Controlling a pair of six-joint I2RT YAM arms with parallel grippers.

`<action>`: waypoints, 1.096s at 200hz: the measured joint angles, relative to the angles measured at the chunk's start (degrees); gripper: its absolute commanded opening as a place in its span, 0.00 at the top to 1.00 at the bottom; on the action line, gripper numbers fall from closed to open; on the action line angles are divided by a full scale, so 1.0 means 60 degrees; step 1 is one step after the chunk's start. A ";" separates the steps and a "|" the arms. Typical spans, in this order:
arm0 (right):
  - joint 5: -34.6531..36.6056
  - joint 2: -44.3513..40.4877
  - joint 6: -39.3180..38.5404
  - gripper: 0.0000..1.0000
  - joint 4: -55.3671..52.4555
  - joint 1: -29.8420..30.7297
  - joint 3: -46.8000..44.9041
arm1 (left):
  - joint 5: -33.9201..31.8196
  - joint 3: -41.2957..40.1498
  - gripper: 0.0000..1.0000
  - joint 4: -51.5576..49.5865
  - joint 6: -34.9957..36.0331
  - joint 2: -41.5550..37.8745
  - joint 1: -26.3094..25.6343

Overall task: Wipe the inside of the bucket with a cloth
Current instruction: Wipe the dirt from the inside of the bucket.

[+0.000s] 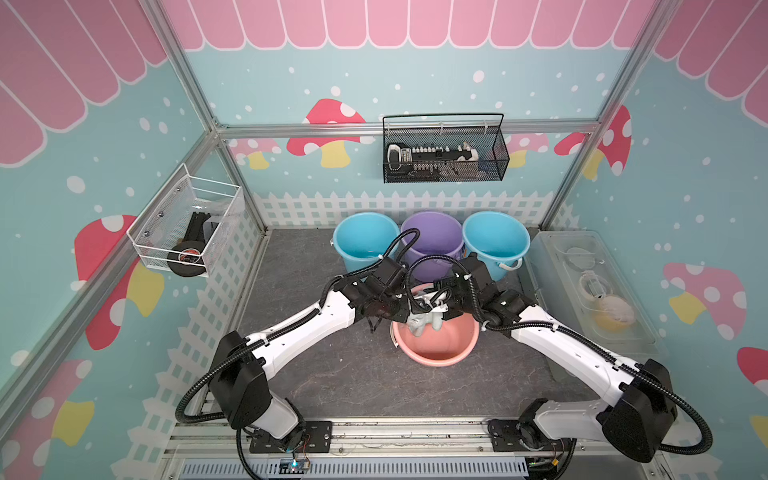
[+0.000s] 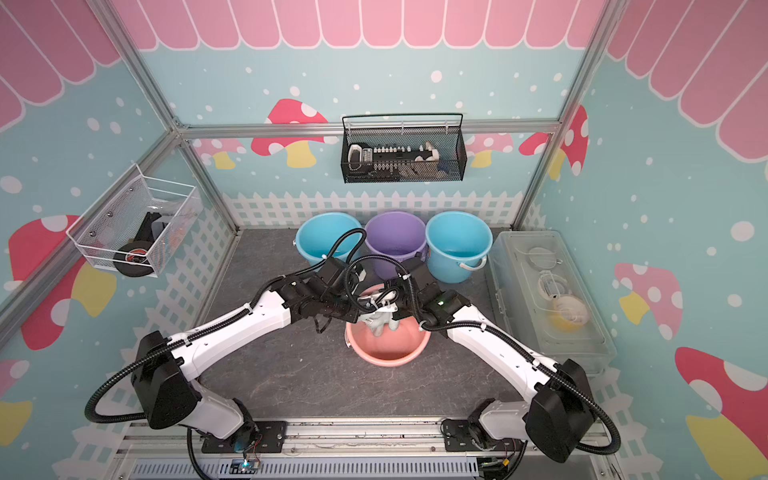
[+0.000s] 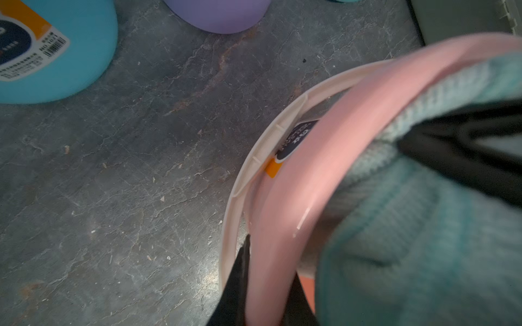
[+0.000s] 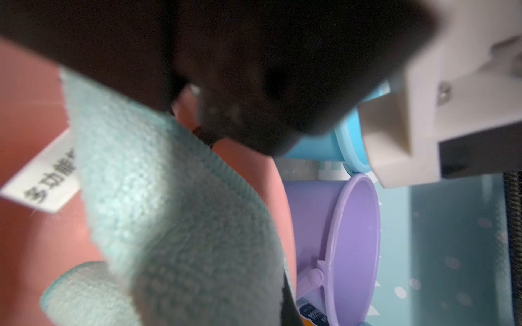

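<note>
The cloth (image 1: 422,325) hangs long-axis vertical inside the pink bucket (image 1: 436,360) near its far-left wall, directly beneath the right hand (image 1: 435,309) pinching its upper edge, while the left hand (image 3: 271,258) is clamped on the bucket's far-left rim

1. You find the front bucket (image 1: 440,338) mid-table (image 1: 332,374).
2. Behind it, in a row by the back wall: left bucket (image 1: 365,237), middle bucket (image 1: 432,235), right bucket (image 1: 494,235).
3. The cloth (image 1: 419,324) hangs inside the front bucket, at its far rim.
4. The lidded box (image 1: 582,291) lies right of all the buckets.
</note>
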 measured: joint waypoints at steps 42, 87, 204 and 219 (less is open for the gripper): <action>0.1504 -0.0433 -0.0882 1.00 -0.1461 0.0106 0.0408 | 0.0011 0.0080 1.00 0.0022 -0.0004 0.0000 -0.0087; 0.1825 -0.1137 -0.1468 1.00 -0.4350 0.0087 0.0929 | 0.0000 0.0168 1.00 -0.0302 -0.0022 0.0000 -0.0197; -0.3337 -0.1807 0.2033 1.00 -0.3508 0.0033 0.1031 | 0.0153 0.0219 1.00 -0.1053 -0.0539 -0.0266 0.1071; -0.2845 -0.2004 0.2929 1.00 -0.2339 0.0033 0.0805 | 0.0149 0.0040 1.00 -0.1089 -0.0583 -0.0499 0.1450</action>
